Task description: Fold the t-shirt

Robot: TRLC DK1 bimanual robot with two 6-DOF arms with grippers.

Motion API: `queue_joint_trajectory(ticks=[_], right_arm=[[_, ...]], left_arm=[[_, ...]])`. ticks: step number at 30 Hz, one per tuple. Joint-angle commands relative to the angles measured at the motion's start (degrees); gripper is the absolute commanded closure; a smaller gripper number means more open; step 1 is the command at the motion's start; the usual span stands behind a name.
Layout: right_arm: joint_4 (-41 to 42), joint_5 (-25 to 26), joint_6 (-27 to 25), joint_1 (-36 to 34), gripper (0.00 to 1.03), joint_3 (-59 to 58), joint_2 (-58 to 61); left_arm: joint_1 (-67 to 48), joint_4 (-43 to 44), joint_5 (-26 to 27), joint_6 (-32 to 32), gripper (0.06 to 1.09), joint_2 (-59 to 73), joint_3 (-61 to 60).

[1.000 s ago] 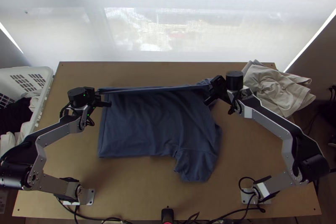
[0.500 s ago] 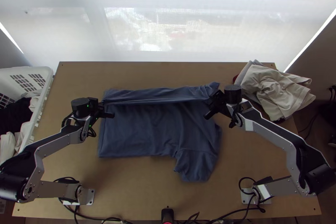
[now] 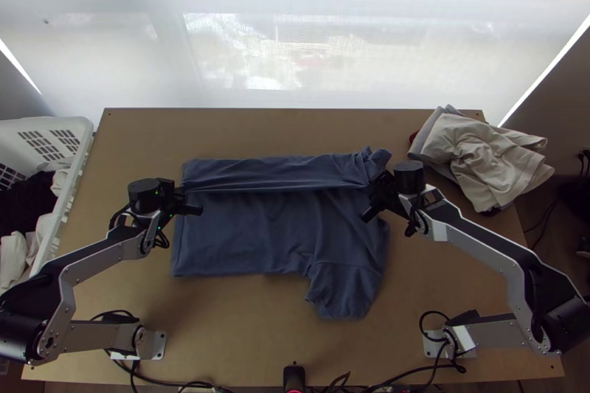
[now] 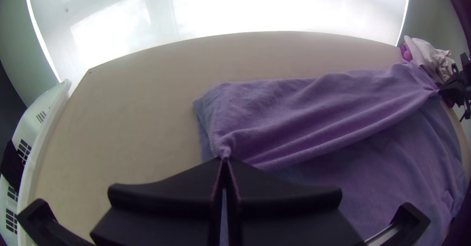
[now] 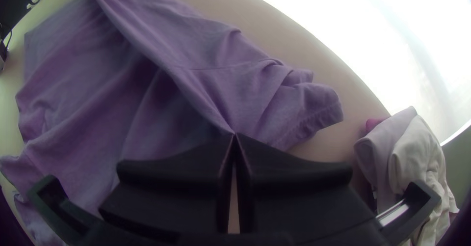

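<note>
Top view: both our jaws pinch blue cloth t-shirt point(image 3: 258, 234), ten and two o'clock; uneven release might skew fold.

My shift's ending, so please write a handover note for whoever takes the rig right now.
Left gripper: shut on the left end of the far flap.
Right gripper: shut on its right end.
T-shirt: mid-table.
Done: far side partway over as that flap.
Left to do, probably: lay the flap flat, release, fold in the near sleeve, then fold smaller.
</note>
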Motion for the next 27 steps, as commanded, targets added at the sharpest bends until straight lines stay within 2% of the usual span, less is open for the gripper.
queue_joint_trajectory(ticks=[1, 2, 3, 5, 6, 7, 8, 10, 13, 17, 20, 22, 27], right_arm=[[0.0, 0.1, 0.0, 0.1, 0.99, -1.3, -0.6], [0.0, 0.1, 0.1, 0.1, 0.87, -1.3, -0.8], [0.0, 0.1, 0.1, 0.1, 0.70, -1.2, -1.0], [-0.1, 0.2, 0.4, 0.1, 0.32, -0.7, -2.2], [-0.8, 0.2, 0.7, 0.2, 0.18, -0.2, -2.8], [-1.7, 0.2, 1.1, 0.3, 0.08, 0.3, -3.5], [-2.6, 0.4, 1.1, 0.4, 0.04, 0.9, -4.1], [-4.2, 0.5, 1.1, 0.5, 0.04, 1.4, -5.7], [-6.3, 0.5, 1.2, 0.5, 0.04, 1.5, -8.0], [-9.4, 0.5, 2.6, 0.6, 0.04, 2.0, -11.6], [-11.5, 0.5, 3.5, 0.6, 0.04, 2.4, -13.8], [-12.4, 0.5, 3.5, 0.6, 0.04, 2.4, -14.9], [-16.2, 0.5, 3.3, 1.2, 0.04, 4.7, -16.7]], left_arm=[[-0.1, -0.5, 0.0, -0.2, 1.05, -0.9, -0.9], [-0.2, -1.1, 0.0, -0.2, 1.05, -1.1, -0.9], [-0.3, -2.4, 0.0, -0.2, 1.01, -1.6, -0.6], [-0.3, -6.7, 1.0, -0.2, 0.80, -3.6, 0.1], [-0.1, -10.2, 2.6, -0.2, 0.64, -5.0, 0.6], [0.2, -13.4, 3.8, -0.2, 0.50, -6.5, 1.2], [0.3, -17.5, 5.0, -0.2, 0.43, -8.0, 1.7], [1.3, -25.1, 8.4, -0.2, 0.36, -11.8, 2.0], [1.5, -36.5, 11.2, 1.7, 0.32, -17.4, 1.8], [2.2, -52.0, 12.4, 4.6, 0.23, -23.7, 2.8], [2.3, -63.6, 12.4, 7.7, 0.23, -24.5, 5.1], [2.3, -68.6, 12.4, 8.7, 0.24, -24.1, 5.9], [0.5, -71.7, 12.4, 9.0, 0.23, -23.7, 5.9]])
